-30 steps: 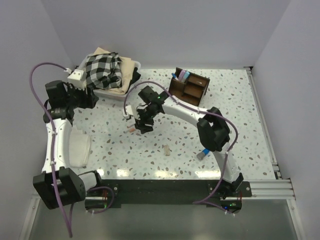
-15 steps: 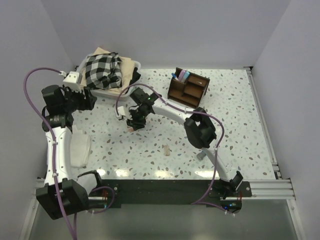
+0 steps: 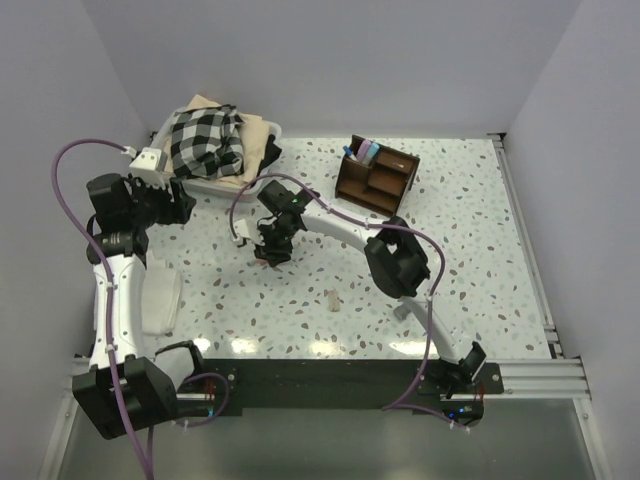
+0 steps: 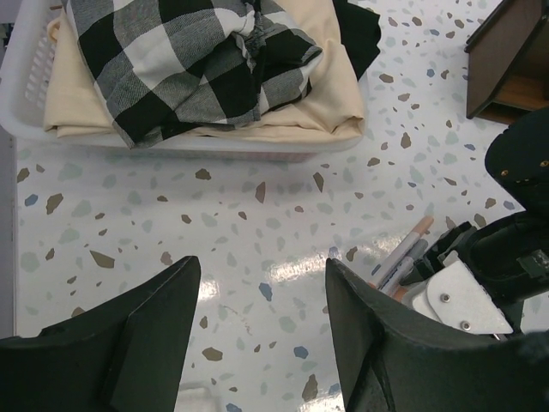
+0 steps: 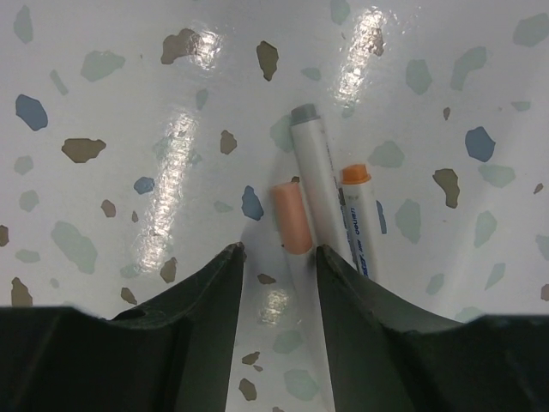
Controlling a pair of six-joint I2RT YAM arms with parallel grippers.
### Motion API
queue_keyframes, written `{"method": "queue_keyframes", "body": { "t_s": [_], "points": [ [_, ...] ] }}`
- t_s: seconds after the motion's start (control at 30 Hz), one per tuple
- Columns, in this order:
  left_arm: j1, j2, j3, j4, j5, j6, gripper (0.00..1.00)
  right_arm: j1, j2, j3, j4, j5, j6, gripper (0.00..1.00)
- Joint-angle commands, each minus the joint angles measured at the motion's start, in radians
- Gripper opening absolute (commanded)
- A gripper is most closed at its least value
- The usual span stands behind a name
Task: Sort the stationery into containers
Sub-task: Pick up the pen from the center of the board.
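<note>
Three pens (image 5: pixel 319 184) lie side by side, touching, on the speckled table (image 5: pixel 103 103), well apart from the wooden organizer (image 3: pixel 378 175). The right gripper (image 5: pixel 276 257) sits low at their ends, jaws narrowly parted, clasping nothing. The left gripper (image 4: pixel 262 283) hangs wide open and empty near the cloth-filled tub (image 4: pixel 21 94).

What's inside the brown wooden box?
A few pens, pink and light blue, stand in the far left corner of the wooden box. The lower front sections look bare from above. The pens' lower ends are hidden behind the box walls.
</note>
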Motion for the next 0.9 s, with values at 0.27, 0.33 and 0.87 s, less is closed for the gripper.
{"method": "queue_keyframes", "body": {
  "t_s": [0.27,0.33,0.87],
  "points": [
    [0.003,0.008,-0.010,0.070,0.035,-0.012,0.65,0.006,0.044,0.061,-0.009,0.033,0.011,0.47],
    [0.003,0.009,-0.010,0.072,0.035,-0.012,0.65,0.012,0.058,0.072,-0.025,0.049,0.008,0.49],
    [0.001,0.005,-0.002,0.073,0.059,-0.004,0.66,0.043,0.098,0.057,-0.260,0.081,-0.068,0.11]
  ]
}}
